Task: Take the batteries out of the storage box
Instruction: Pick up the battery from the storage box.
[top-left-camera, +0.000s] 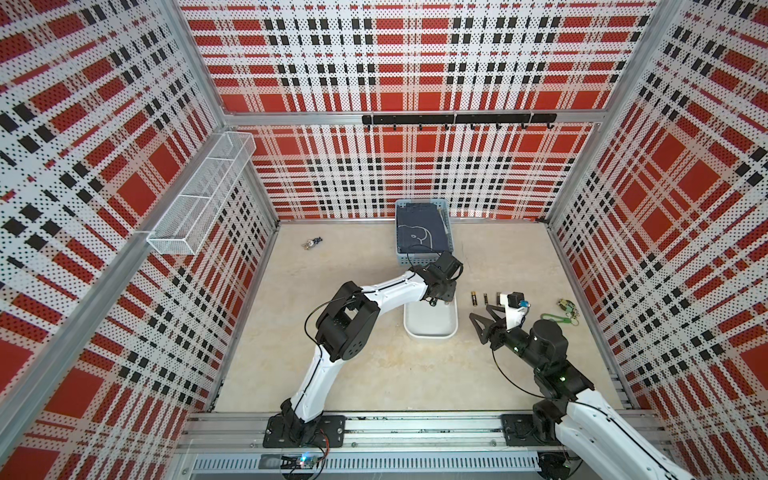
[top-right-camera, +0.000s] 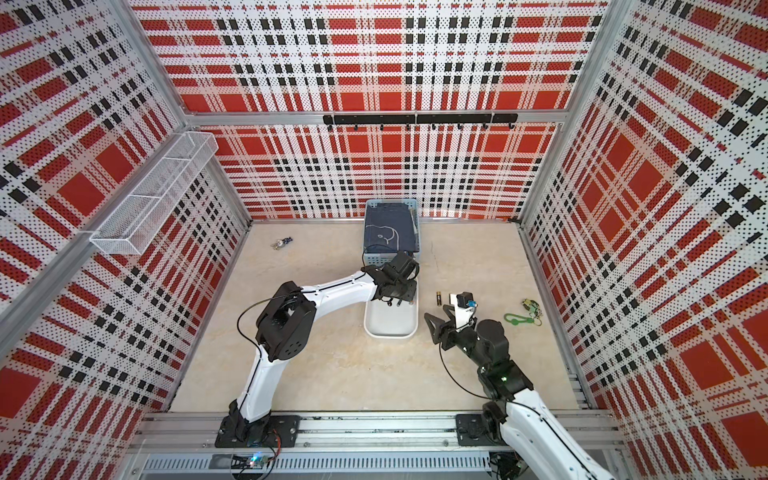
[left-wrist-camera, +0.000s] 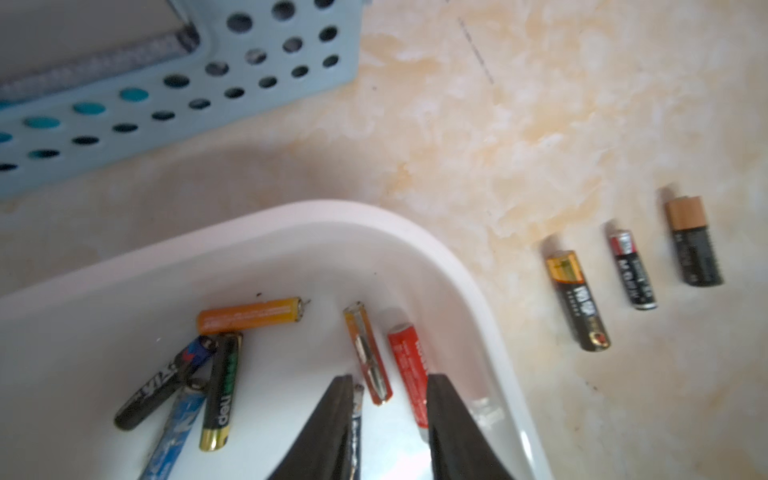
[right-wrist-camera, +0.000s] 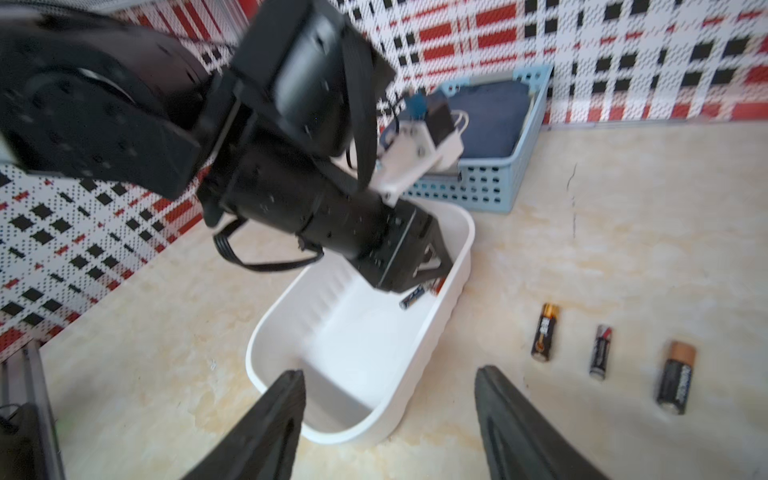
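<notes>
My left fingers (left-wrist-camera: 328, 424) stand apart inside the shallow white plastic storage box (left-wrist-camera: 316, 208), a red slim battery (left-wrist-camera: 409, 365) beside one; my right fingers (right-wrist-camera: 270, 424) gape empty, three black cylindrical batteries (right-wrist-camera: 600, 351) nearby.

White storage box (left-wrist-camera: 332, 216), orange, red and black-gold batteries (left-wrist-camera: 249, 316), pale-blue basket (left-wrist-camera: 274, 62), red-black-white plaid walls (top-left-camera: 415, 166)

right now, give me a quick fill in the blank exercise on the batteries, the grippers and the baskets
1. ___ batteries lie in a row on the table, outside the storage box.
2. The right gripper holds nothing, and its jaws stand ___.
3. The dark cloth lies in the light ___ basket.

Missing words: three; open; blue
</notes>
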